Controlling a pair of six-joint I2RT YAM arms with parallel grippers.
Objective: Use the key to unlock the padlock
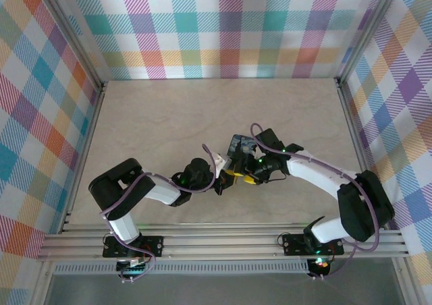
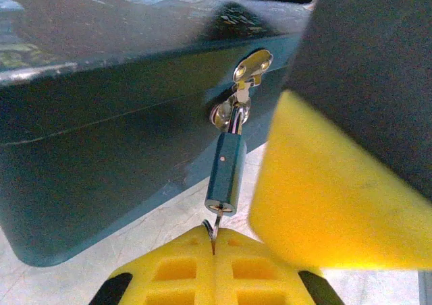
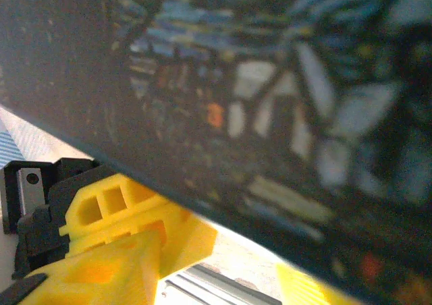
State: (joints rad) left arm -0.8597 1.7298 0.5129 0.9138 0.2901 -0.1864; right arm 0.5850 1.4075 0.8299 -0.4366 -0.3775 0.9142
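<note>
A small bluish padlock [image 2: 226, 173] hangs from the silver hasp [image 2: 233, 113] on the front of a dark blue printed box [image 2: 101, 150]. A thin key [image 2: 217, 222] sticks into the padlock's underside. My left gripper [image 2: 214, 243] is shut on the key, which is pinched between its yellow fingertips. My right gripper [image 3: 216, 268] is half open at the box [image 3: 270, 102], with one yellow finger [image 2: 331, 197] pressed against the box just right of the padlock. In the top view both grippers [image 1: 219, 181] [image 1: 247, 173] meet below the box [image 1: 237, 145] at the table's middle.
Beige tabletop [image 1: 169, 116] stretches behind and around the box, ringed by checked walls. A metal rail [image 1: 223, 237] runs along the near edge by the arm bases. The left gripper's yellow and black fingers [image 3: 115, 207] sit close under the box in the right wrist view.
</note>
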